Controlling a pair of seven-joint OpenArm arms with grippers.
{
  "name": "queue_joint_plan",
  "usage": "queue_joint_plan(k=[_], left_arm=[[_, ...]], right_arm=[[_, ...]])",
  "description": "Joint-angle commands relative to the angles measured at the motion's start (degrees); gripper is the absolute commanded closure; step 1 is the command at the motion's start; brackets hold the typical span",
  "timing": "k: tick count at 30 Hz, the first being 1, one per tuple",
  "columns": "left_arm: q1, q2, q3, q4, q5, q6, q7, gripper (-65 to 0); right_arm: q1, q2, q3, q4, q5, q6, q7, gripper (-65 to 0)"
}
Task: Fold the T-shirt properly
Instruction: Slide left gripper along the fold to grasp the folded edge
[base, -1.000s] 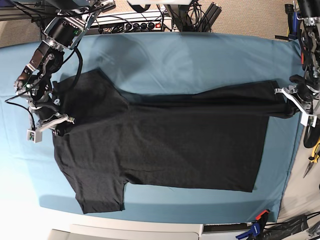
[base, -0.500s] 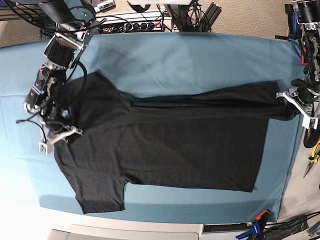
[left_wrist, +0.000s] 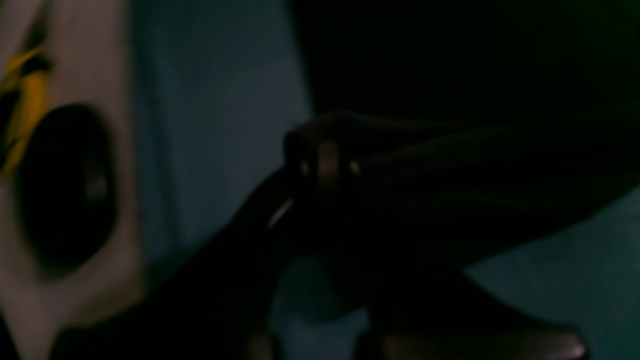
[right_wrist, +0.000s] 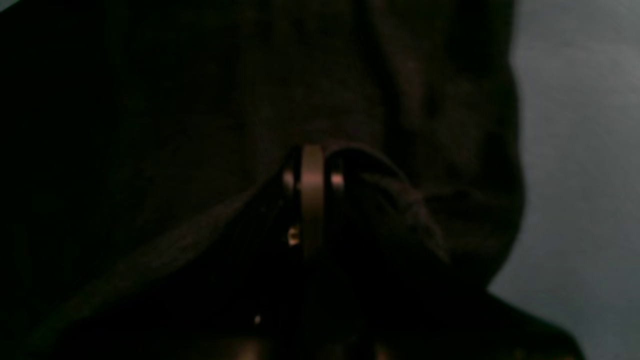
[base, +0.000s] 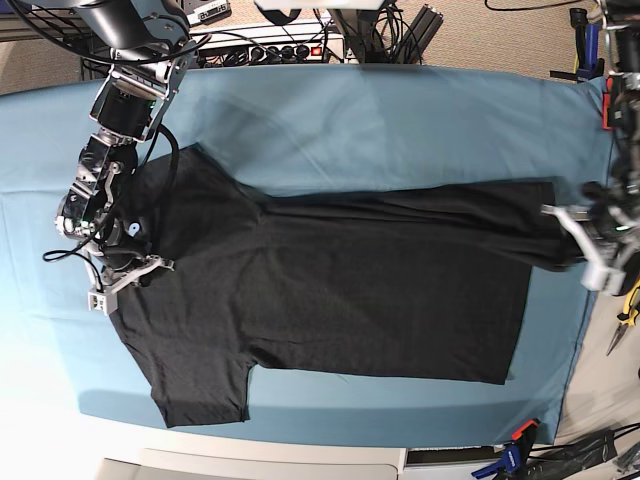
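Observation:
The black T-shirt lies on the teal table cloth with its back part lifted and folded between my grippers, with its sleeves at the left and its hem at the right. My right gripper sits at the shirt's left edge between the two sleeves, shut on a pinch of the fabric. My left gripper is at the far right, shut on the folded upper hem corner. In the left wrist view the fingertips are pressed together on dark cloth. The right wrist view shows shut fingertips buried in bunched T-shirt fabric.
A power strip and cables run along the table's back edge. Yellow-handled pliers lie off the right edge, and a clamp sits at the front right corner. Bare teal cloth lies behind and in front of the shirt.
My right gripper has shifted right and toward the front along the shirt's left edge. My left gripper has carried the hem corner toward the front, pulling the upper fold with it.

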Motion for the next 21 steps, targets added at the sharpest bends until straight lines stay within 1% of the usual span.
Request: queue_joint_plan(k=[1,3,6,8,11,13,19,21], left_arm=[[-1.6,-1.2,0.9,0.8,0.6,0.0,-1.4,0.0],[-3.0,-1.2,3.7,0.8,3.0,0.3,-2.0,0.0],[-4.2,-1.3,5.4,0.8,5.3,2.4,-2.9,0.0],[-4.6,-1.3,5.5,0.8,5.4,3.3,-3.1,0.0],[-4.9,-1.3,5.5,0.8,5.1,3.2,-4.3,0.0],[-4.9,-1.3,5.5,0.8,3.8,3.2,-5.2,0.0],[-5.8,-1.3,5.5,0.8,3.5,3.2,-5.4,0.0],[-6.1,-1.2,5.5,0.8,3.5,3.2,-5.6,0.0]], right_arm=[[1.6,0.8,0.0,1.0,0.1,-0.4,1.8,0.0],[1.6,0.8,0.0,1.0,-0.2,-0.4,2.1,0.0],[1.6,1.1,-0.2,1.0,-0.3,-0.4,3.0,0.0],[1.6,1.4,-0.3,1.0,-0.7,-0.4,3.5,0.0],[1.6,1.8,-0.3,1.0,-0.7,-0.4,3.5,0.0],[1.6,2.0,-0.3,1.0,-0.7,-0.4,3.5,0.0],[1.6,2.1,-0.3,1.0,-0.7,-0.5,3.3,0.0],[1.6,2.0,-0.3,1.0,-1.5,-2.8,3.2,0.0]])
